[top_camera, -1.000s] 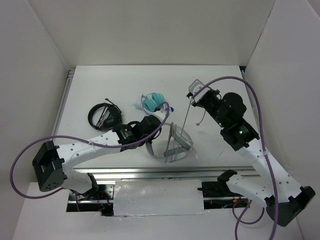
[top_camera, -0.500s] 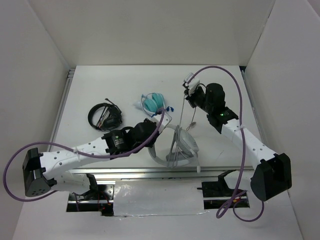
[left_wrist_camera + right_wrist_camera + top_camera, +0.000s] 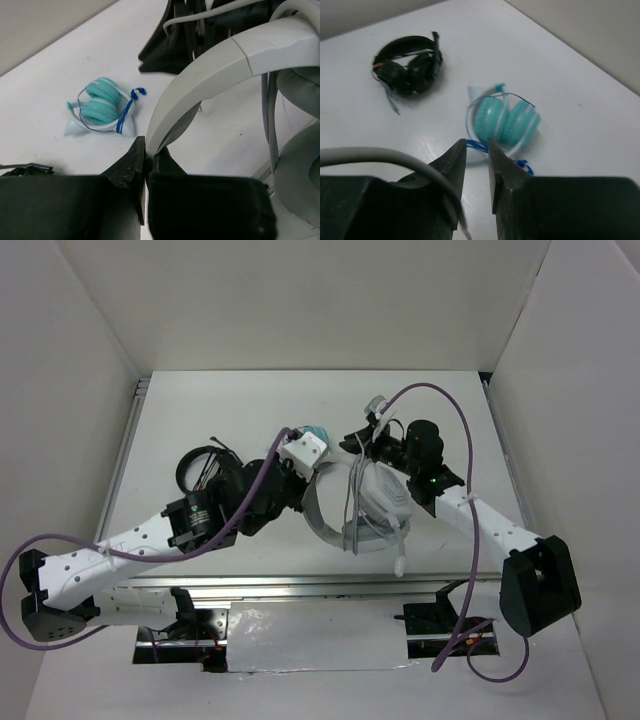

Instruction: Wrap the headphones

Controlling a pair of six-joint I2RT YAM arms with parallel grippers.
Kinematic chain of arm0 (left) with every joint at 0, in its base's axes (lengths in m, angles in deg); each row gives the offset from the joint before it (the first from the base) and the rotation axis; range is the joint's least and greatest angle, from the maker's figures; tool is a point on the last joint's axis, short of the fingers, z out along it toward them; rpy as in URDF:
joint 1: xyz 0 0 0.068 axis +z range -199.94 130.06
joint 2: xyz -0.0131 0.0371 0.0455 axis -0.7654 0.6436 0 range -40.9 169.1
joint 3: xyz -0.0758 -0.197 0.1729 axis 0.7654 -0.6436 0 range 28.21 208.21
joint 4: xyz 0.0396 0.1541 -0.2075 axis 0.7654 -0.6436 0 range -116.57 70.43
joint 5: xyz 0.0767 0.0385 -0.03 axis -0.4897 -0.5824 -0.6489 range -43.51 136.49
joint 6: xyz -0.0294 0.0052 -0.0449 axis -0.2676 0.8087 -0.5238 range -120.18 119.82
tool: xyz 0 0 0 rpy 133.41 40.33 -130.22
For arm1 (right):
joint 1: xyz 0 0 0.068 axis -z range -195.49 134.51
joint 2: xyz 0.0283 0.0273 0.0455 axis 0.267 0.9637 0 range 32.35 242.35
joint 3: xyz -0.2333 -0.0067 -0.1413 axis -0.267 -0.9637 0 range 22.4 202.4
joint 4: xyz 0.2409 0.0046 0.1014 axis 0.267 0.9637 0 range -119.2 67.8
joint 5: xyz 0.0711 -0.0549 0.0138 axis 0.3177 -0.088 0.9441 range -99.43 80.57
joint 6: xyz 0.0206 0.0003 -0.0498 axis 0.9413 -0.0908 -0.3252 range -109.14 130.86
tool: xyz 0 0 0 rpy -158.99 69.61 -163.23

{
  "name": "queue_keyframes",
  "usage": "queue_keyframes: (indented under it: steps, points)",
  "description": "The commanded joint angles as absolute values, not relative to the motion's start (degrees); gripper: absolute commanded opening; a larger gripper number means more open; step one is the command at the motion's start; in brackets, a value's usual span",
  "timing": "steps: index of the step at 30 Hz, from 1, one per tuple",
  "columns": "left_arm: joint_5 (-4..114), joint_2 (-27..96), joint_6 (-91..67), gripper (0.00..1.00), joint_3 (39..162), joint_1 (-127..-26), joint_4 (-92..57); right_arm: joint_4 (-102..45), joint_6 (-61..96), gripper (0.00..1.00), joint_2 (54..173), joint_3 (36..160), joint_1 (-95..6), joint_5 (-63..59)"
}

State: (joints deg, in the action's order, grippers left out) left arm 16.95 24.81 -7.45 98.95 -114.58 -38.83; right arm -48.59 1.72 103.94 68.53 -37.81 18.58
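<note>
The white headphones (image 3: 380, 502) hang tilted above the middle of the table. My left gripper (image 3: 148, 146) is shut on the middle of their wide headband (image 3: 215, 65). From above, that gripper (image 3: 306, 478) sits just left of the earcups. The grey cable (image 3: 352, 502) loops over the cups and its end dangles toward the front edge. My right gripper (image 3: 476, 145) stands slightly open with nothing between its fingers. The cable (image 3: 380, 155) lies against the outside of its left finger. In the top view the right gripper (image 3: 358, 442) hovers just behind the headphones.
Small teal headphones (image 3: 507, 120) lie on the table behind the grippers, partly hidden by the left wrist from above. A black coiled headset (image 3: 205, 468) lies at the left. White walls enclose the table on three sides.
The left arm has carried the headphones up and slightly back, tipping them up. The right gripper has swung left toward them and its jaws have parted, letting the cable go.
</note>
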Motion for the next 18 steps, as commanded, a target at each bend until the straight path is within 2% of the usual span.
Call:
queue_keyframes:
  steps: [1,4,11,13,18]
  points:
    - [14.06,23.25,-8.62,0.00,106.84,-114.54,-31.07,-59.15,9.01,0.34,107.21,68.28,-40.00,25.19]
    - [12.31,24.57,-8.18,0.00,112.37,-114.45,-32.91,-62.41,12.51,0.43,110.29,68.63,-42.37,24.94]
    - [8.18,28.35,-5.28,0.00,126.54,-114.45,-37.84,-67.59,16.83,0.45,116.89,67.75,-47.38,21.86]
    - [7.38,29.32,-3.27,0.00,130.85,-114.54,-38.81,-68.30,18.67,0.45,119.79,67.66,-48.53,21.77]
    - [6.94,29.15,-0.97,0.00,136.48,-114.37,-39.69,-74.98,22.46,0.35,126.73,67.40,-53.19,25.55]
